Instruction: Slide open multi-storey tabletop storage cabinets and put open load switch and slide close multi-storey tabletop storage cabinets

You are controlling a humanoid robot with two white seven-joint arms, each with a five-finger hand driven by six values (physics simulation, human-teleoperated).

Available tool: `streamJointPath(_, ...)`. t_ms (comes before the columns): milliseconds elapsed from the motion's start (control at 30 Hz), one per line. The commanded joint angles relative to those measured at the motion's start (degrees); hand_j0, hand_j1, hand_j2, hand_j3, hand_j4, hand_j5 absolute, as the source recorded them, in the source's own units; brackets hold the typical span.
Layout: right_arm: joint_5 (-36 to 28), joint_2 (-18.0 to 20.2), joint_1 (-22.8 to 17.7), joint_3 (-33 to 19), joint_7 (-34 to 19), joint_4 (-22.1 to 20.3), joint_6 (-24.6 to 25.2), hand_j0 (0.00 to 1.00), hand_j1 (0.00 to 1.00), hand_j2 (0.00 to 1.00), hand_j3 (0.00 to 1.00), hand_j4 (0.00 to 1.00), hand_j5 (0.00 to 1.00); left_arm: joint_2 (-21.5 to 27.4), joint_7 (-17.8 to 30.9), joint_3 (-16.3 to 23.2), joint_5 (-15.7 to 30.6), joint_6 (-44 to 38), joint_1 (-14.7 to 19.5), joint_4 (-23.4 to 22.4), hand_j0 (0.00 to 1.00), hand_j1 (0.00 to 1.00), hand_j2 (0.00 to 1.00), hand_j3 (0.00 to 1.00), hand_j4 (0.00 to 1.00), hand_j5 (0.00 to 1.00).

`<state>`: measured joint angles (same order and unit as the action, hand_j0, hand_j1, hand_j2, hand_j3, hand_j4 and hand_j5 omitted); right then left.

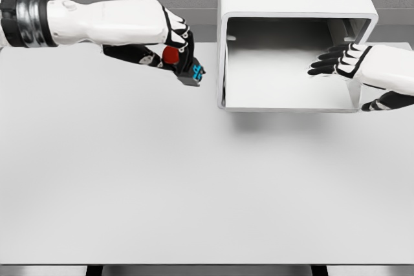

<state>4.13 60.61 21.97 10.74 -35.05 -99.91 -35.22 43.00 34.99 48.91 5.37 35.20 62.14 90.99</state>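
White table (194, 179), cabinet (291, 37) open: my left hand (162, 40) grips the load switch (187, 69); right hand (343, 59), fingers spread, steadies the drawer (284, 88). Next, I place the switch inside.

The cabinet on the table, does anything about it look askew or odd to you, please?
Nothing stands out. The cabinet sits square, its drawer slid open and bare inside, the right robot hand reaching into it. The left robot hand holds the load switch beside it.

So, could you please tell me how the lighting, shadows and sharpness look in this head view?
Head view: light is soft and even, with no glare on the white table; a faint blurred shadow lies just in front of the open cabinet drawer; the drawer's interior is dimmer toward the back; the load switch in the left hand is small, its detail soft; the right hand has slightly jagged finger edges.
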Motion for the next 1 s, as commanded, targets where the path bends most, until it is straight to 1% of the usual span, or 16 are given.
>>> streamJointPath(0, -4.13, 1.70, -0.35, -6.07, 0.05, -0.10, 0.22, 1.00, 1.00, 1.00, 1.00, 1.00, 1.00, -2.47, 0.01, -0.04, 0.26, -0.20, 0.00, -0.11, 0.35, 0.35, 0.35, 0.35, 0.35, 0.35)
streamJointPath(67, -5.27, 2.67, -1.58, -9.15, 0.05, -0.10, 0.22, 1.00, 1.00, 1.00, 1.00, 1.00, 1.00, -4.85, 0.01, 0.04, -0.01, -0.20, 0.00, -0.11, 0.35, 0.35, 0.35, 0.35, 0.35, 0.35)
streamJointPath(100, -6.67, 2.76, -3.07, -11.35, 0.05, -0.02, 0.22, 1.00, 1.00, 1.00, 1.00, 1.00, 1.00, -6.34, 0.01, 0.04, -0.36, -0.20, 0.53, -0.19, 0.35, 0.35, 0.35, 0.35, 0.35, 0.35)
streamJointPath(167, -6.85, 2.76, -6.68, -17.06, 0.05, 0.33, 0.22, 1.00, 1.00, 1.00, 1.00, 1.00, 1.00, -9.16, 0.01, 0.04, -2.47, -0.20, 0.88, -0.37, 0.35, 0.35, 0.35, 0.35, 0.35, 0.35)
streamJointPath(233, -7.12, 2.76, -9.14, -21.02, 0.05, 0.86, 0.22, 1.00, 1.00, 1.00, 1.00, 1.00, 1.00, -11.35, 0.01, 0.48, -3.96, -0.20, 1.32, -0.46, 0.35, 0.35, 0.35, 0.35, 0.35, 0.35)
streamJointPath(300, -7.73, 2.76, -14.50, -25.15, 0.05, 3.58, 0.22, 1.00, 1.00, 1.00, 1.00, 1.00, 1.00, -14.25, 0.01, 1.19, -4.31, -0.20, 2.20, -1.16, 0.35, 0.35, 0.35, 0.35, 0.35, 0.35)
streamJointPath(367, -7.64, 2.76, -19.68, -25.77, 0.05, 6.22, 0.22, 1.00, 1.00, 1.00, 1.00, 1.00, 1.00, -16.01, 0.01, 1.19, -5.72, -0.20, 2.90, -1.78, 0.35, 0.35, 0.35, 0.35, 0.35, 0.35)
streamJointPath(400, -7.38, 2.76, -23.55, -25.77, 0.05, 6.05, 0.22, 0.99, 0.99, 0.99, 0.99, 0.99, 0.99, -17.68, 0.01, 1.27, -6.07, -0.20, 3.25, -3.71, 0.35, 0.35, 0.35, 0.35, 0.35, 0.35)
streamJointPath(500, -6.50, 2.67, -31.02, -24.89, 0.05, 4.73, 0.22, 0.69, 0.69, 0.69, 0.69, 0.69, 0.69, -22.51, 0.01, 1.36, -6.07, -0.20, 3.60, -9.42, 0.35, 0.35, 0.35, 0.35, 0.35, 0.35)
streamJointPath(533, -5.18, 2.67, -32.35, -23.22, 0.05, 2.36, 0.22, 0.65, 0.65, 0.65, 0.65, 0.65, 0.65, -24.36, 0.01, 1.36, -6.69, -0.20, 3.69, -11.79, 0.35, 0.35, 0.35, 0.35, 0.35, 0.35)
streamJointPath(567, -3.60, 2.58, -32.35, -21.29, 0.05, 1.13, 0.22, 0.64, 0.64, 0.64, 0.64, 0.64, 0.64, -25.51, 0.01, 1.36, -6.86, -0.20, 3.87, -14.25, 0.35, 0.35, 0.35, 0.35, 0.35, 0.35)
streamJointPath(667, 0.09, 2.41, -31.29, -13.73, 0.05, -0.37, 0.22, 0.62, 0.62, 0.62, 0.62, 0.62, 0.62, -26.82, 0.01, 1.45, -6.95, -0.20, 4.13, -16.02, 0.36, 0.36, 0.36, 0.36, 0.36, 0.36)
streamJointPath(767, 0.27, 2.41, -30.59, -12.50, 0.05, -0.63, 0.22, 0.62, 0.62, 0.62, 0.62, 0.62, 0.62, -27.53, 0.01, 1.45, -7.04, -0.20, 4.13, -17.42, 0.40, 0.40, 0.40, 0.40, 0.40, 0.40)
streamJointPath(800, 0.27, 2.32, -29.71, -11.36, 0.05, -0.72, 0.22, 0.62, 0.62, 0.62, 0.62, 0.62, 0.62, -28.05, 0.01, 1.45, -8.62, -0.20, 4.13, -18.48, 0.41, 0.41, 0.41, 0.41, 0.41, 0.41)
streamJointPath(867, 0.27, 2.14, -25.49, -6.08, 0.05, -0.72, 0.22, 0.62, 0.62, 0.62, 0.62, 0.62, 0.62, -29.29, 0.01, 1.45, -10.38, -0.20, 4.22, -20.67, 0.44, 0.44, 0.44, 0.44, 0.44, 0.44)
streamJointPath(967, 0.27, 1.88, -23.12, -4.85, 0.05, -0.72, 0.22, 0.62, 0.62, 0.62, 0.62, 0.62, 0.62, -29.46, 0.01, 1.36, -10.82, -0.20, 4.31, -22.61, 0.46, 0.46, 0.46, 0.46, 0.46, 0.46)
